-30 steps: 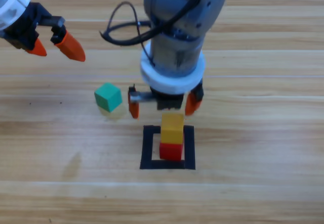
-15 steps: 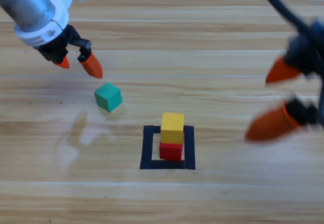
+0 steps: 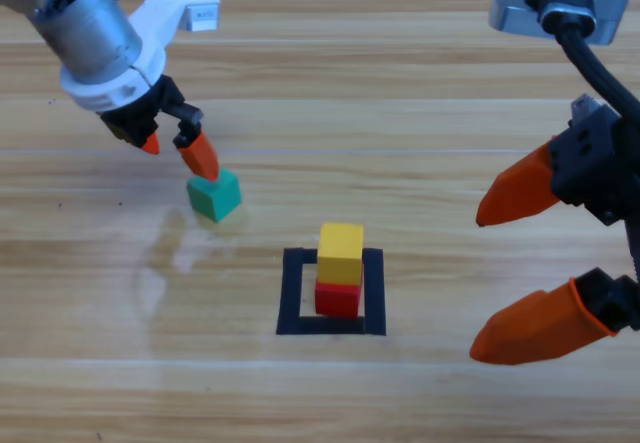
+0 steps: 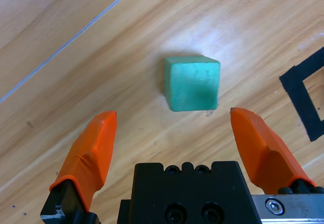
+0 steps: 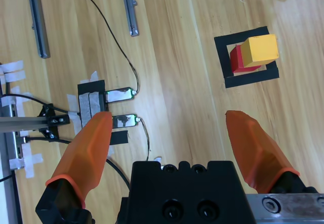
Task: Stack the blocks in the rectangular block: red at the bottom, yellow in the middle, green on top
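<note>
Right tool (image 3: 545, 268) nearest the camera, at the right edge, jaws wide apart and holding nothing; its arm is cut off by the frame. Red cube (image 3: 338, 299) sits inside the tape square (image 3: 290, 293), mostly hidden under the yellow cube (image 3: 340, 252) stacked on it; the stack stands upright, squared with the tape. Green cube (image 3: 214, 194) lies on the surface (image 3: 420, 383) left of the square, apart from it, turned askew. Left tool (image 3: 174, 149) hangs just behind green, jaws apart; one tip overlaps its far edge, contact unclear.
</note>
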You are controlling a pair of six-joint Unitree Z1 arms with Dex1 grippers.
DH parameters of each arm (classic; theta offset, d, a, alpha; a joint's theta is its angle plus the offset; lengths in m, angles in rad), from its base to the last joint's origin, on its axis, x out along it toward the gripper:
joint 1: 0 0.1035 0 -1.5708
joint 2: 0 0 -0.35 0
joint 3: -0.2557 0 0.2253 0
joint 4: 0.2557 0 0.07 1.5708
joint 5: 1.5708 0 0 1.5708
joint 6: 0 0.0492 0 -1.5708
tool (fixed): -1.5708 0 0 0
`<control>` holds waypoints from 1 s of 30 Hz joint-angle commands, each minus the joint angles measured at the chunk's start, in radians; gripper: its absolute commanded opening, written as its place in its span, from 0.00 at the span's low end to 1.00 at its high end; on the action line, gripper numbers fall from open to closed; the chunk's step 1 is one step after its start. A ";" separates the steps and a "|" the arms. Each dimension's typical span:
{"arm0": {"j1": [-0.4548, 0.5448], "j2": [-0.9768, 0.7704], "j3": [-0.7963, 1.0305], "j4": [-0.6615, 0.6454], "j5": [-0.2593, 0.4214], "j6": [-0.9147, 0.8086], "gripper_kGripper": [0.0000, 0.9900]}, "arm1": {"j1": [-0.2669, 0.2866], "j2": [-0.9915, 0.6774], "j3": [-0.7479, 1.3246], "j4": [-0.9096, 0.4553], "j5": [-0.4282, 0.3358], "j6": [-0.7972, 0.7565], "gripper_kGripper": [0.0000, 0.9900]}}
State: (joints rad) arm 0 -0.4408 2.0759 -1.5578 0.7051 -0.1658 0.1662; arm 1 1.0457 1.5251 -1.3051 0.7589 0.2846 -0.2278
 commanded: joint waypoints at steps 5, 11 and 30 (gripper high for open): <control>-0.081 0.069 0.012 -0.010 0.040 -0.083 0.97 | 0.033 0.078 0.020 -0.027 0.030 0.012 1.00; -0.108 0.078 0.067 -0.082 0.088 -0.139 0.97 | 0.033 0.095 0.027 -0.046 0.030 0.015 1.00; -0.108 0.076 0.170 -0.191 0.104 -0.142 0.95 | 0.033 0.092 0.033 -0.053 0.028 0.025 1.00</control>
State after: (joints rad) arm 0 -0.5330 2.1193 -1.4274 0.5406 -0.0773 0.0378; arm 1 1.0471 1.5789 -1.2988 0.7200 0.3045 -0.2138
